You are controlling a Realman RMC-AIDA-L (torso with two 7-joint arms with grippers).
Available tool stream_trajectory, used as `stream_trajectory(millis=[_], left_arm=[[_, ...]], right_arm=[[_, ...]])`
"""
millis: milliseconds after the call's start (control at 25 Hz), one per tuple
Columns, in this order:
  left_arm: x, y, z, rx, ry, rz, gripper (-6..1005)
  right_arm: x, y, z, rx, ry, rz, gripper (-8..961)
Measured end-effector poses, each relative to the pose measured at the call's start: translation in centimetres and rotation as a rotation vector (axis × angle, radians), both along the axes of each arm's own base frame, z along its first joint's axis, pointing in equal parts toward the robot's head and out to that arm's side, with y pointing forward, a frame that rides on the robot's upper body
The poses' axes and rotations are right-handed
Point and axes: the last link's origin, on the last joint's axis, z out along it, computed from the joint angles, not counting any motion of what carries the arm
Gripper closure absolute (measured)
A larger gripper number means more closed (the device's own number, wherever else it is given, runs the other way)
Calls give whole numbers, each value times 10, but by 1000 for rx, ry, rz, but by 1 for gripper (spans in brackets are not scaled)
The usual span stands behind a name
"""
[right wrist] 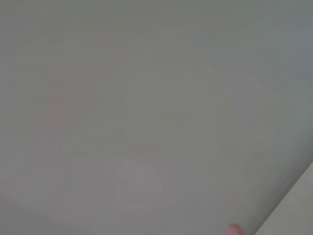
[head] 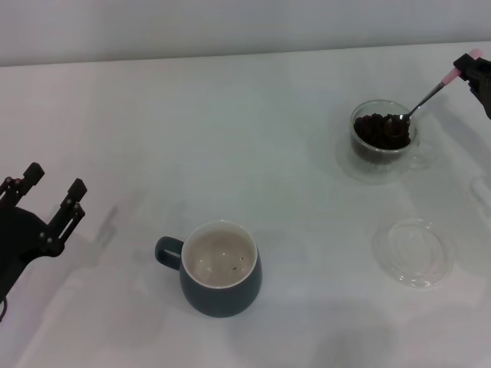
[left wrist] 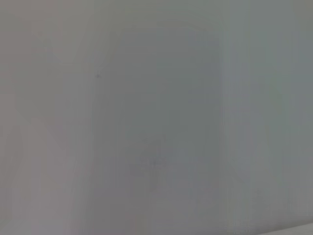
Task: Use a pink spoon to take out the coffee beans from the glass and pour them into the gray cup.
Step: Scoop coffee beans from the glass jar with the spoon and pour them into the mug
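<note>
Head view showed the gray cup point(head: 221, 270) nearest the robot, at about 6 o'clock on the white table point(head: 230, 138), upright, its loop handle toward 9 o'clock and only a few dark specks on its cream inside. The left gripper point(head: 52, 201) sat parked near the table's edge at 9 o'clock, fingers spread and released, holding nothing. At 4 o'clock a flat clear glass saucer point(head: 414, 253) lay by itself. Farther off, at 2 o'clock, stood the glass point(head: 383, 136) with the coffee beans point(head: 381, 130) heaped inside. The pink spoon point(head: 426, 98) had its metal bowl at the top of that heap, seemingly loaded with beans, and its stem slanted up and away toward 2 o'clock, where the right gripper point(head: 472, 75) was clenched on the pink handle end at the frame's edge.

The relation that mattered: the gray cup lay toward 7 o'clock from the spoon bowl, well apart, roughly along the spoon's own long axis extended. The right arm alone held the tool, so the carry would likely be its job. Both wrist views showed blank surface, with just the tip of the pink handle at the bottom edge of the right one.
</note>
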Motion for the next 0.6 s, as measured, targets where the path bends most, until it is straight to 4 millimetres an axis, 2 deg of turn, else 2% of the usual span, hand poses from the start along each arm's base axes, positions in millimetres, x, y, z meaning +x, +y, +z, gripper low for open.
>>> stream_trajectory(millis=[600], left_arm=[[1,1,-1,-1,-1,-4,348]], right_arm=[[-8,-6,-4,-14,6,66,813]])
